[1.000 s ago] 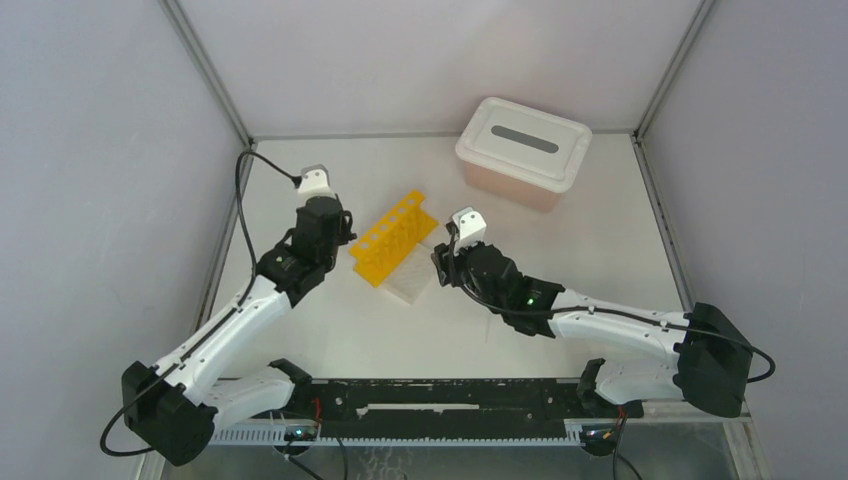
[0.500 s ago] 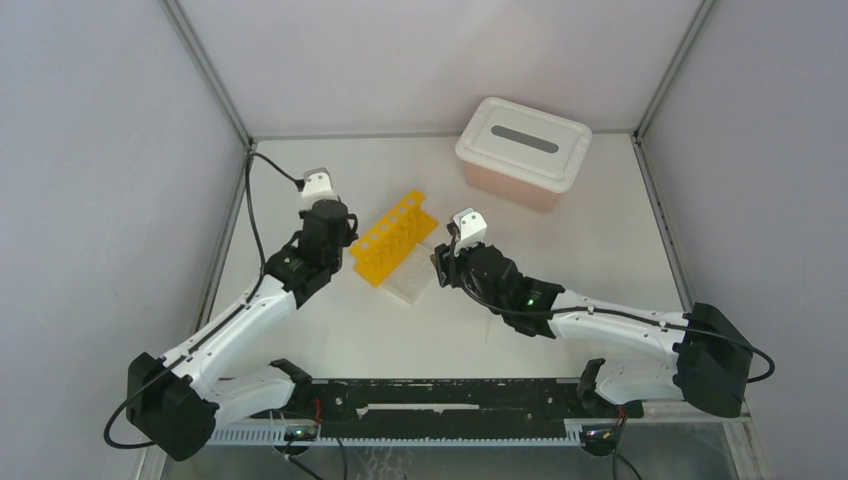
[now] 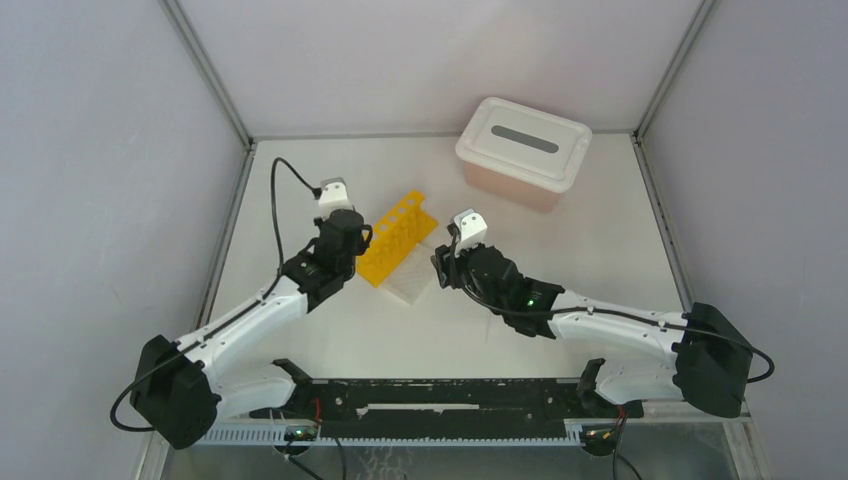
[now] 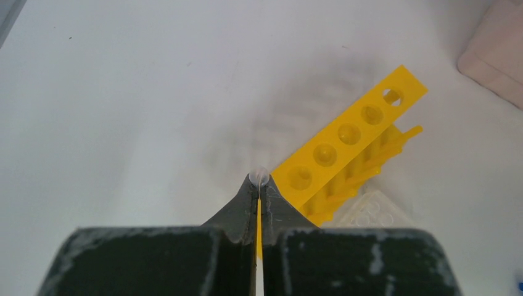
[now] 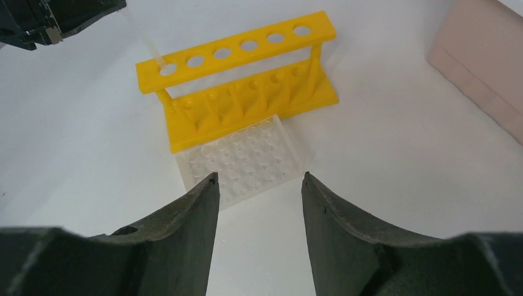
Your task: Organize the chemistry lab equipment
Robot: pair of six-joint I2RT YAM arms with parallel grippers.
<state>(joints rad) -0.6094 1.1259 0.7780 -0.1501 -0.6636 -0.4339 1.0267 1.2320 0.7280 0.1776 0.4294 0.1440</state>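
Top external: white table (image 3: 560,240), grey walls (image 3: 430,60); left hand (image 4: 258,183) pinches a clear dropper (image 4: 259,177), right hand (image 5: 259,179) spread.

On my white worktop (image 3: 600,240) stands the yellow rack (image 3: 400,232); clear grid rack (image 3: 412,282) against its near side, pink tub (image 3: 505,188) well beyond its far end.

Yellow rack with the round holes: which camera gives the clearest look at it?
The right wrist view: the yellow rack shows whole, side-on, with all six holes and its base. The left wrist view looks down its top, near end hidden behind the left gripper. The top view shows it small, one end covered by that gripper.
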